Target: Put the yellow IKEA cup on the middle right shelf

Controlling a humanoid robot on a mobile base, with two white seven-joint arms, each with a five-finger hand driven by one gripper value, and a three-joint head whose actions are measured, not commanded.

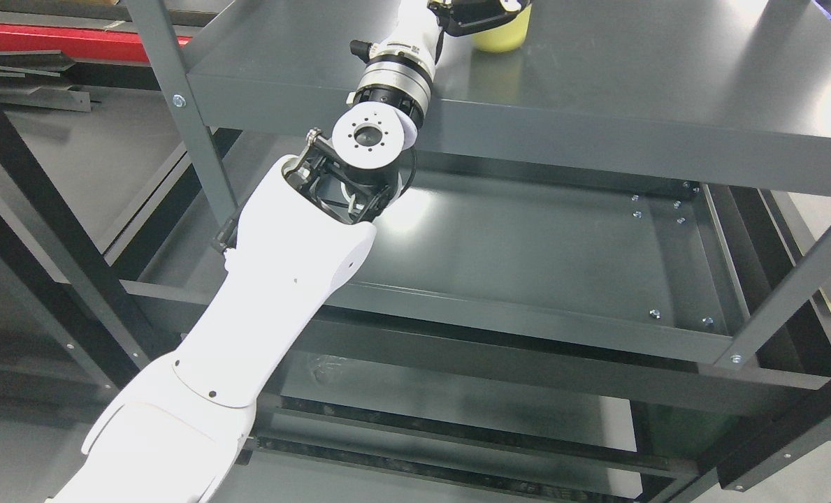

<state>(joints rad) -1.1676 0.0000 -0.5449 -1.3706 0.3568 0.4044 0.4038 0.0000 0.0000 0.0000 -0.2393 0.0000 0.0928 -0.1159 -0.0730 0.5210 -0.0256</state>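
A: Across the whole head view, a dark grey metal shelving unit (pixel 597 91) with flat steel shelves and angled uprights; its upper shelf runs along the top, a lower shelf (pixel 527 244) lies beneath.

B: And the limb?

A: From the lower left, the white-shelled left robot arm (pixel 275 279) rises past a silver wrist joint (pixel 370 136) onto the upper shelf.

B: The robot hand?

A: The left robot hand (pixel 481 14), dark and cut off by the top edge, sits over the pale yellow plastic cup (pixel 502 35). Whether its fingers clasp the cup cannot be told.

B: Where is that cup?

A: On the upper shelf, at the top edge, standing upright on the shelf surface, touching or just under the hand.
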